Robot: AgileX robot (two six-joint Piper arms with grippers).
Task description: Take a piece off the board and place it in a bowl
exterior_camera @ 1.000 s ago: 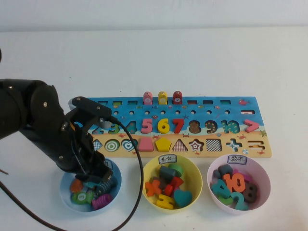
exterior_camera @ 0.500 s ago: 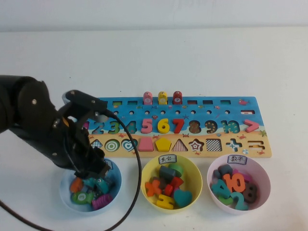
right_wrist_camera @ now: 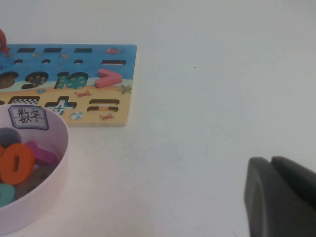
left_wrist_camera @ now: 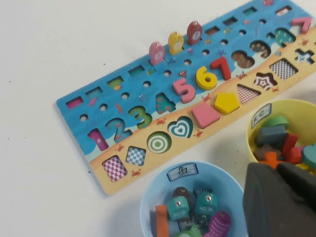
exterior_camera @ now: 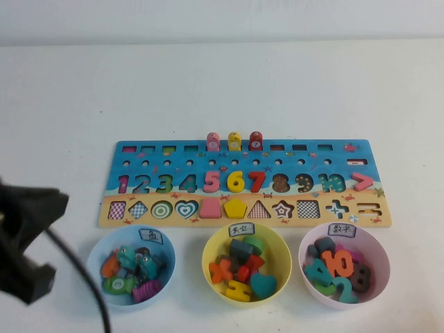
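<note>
1. Since the piece [exterior_camera: 147, 266] already lies in the bowl [exterior_camera: 95, 272], just off the near edge of the board [exterior_camera: 243, 182] at its left end, the left hand [left_wrist_camera: 276, 197], empty and pressed together, is the nearer one.
2. The right hand [right_wrist_camera: 282, 197], also pressed together, hangs over bare worktop [right_wrist_camera: 197, 98] off the board's right end.
3. Counted: three bowls; three pegs [exterior_camera: 234, 141] upright on the board.

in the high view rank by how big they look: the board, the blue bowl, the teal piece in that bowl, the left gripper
1. The board, the largest.
2. The left gripper, though it sits close to the camera and is cut off by the edge, so unsure against the bowl.
3. The blue bowl.
4. The teal piece, the smallest.
</note>
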